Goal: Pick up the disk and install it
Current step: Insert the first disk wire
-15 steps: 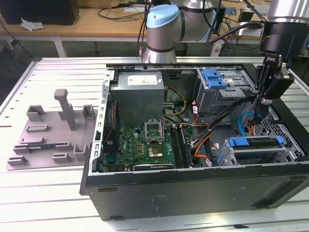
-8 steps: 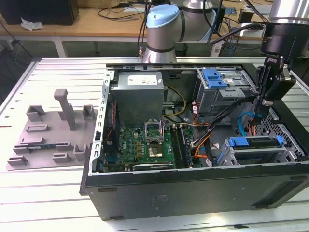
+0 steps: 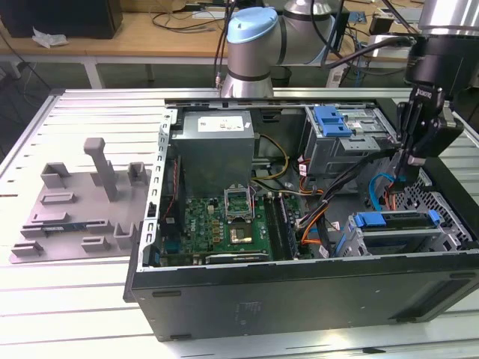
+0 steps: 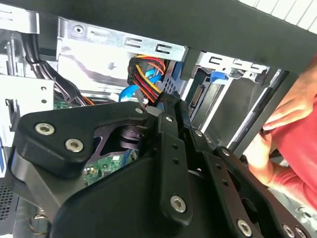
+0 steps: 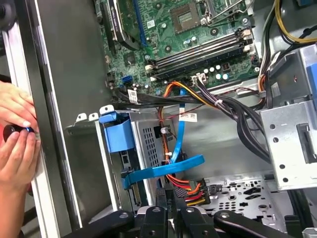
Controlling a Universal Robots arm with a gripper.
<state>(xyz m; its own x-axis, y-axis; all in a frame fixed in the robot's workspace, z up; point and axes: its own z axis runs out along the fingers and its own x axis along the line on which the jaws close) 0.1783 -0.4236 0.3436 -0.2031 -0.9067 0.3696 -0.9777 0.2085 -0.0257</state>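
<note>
Exterior view: gripper [image 3: 403, 176] low inside open computer case [image 3: 299, 299]
Jaws: nearly closed
Disk [image 3: 397, 221]: seated in drive cage [image 3: 389, 241]

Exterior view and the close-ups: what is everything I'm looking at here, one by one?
computer case: one, black, open on the table.
table: one, pale slatted metal, beneath the case.
motherboard: one, green, on the case floor.
power supply: one, grey, beside the motherboard.
drive cage: one, grey with a blue latch, case's far corner, exterior view's right.
disk: one, silver-grey in a blue carrier, near bay, exterior view's right.
cables: several, mixed colours, inside the case.
moulded tray: one, grey, on the table, exterior view's left.
person's hands: two, beyond the case's outer wall.
robot arm: one, silver with light-blue caps, behind the case.
gripper: one, black, over the case's end, exterior view's right.
</note>
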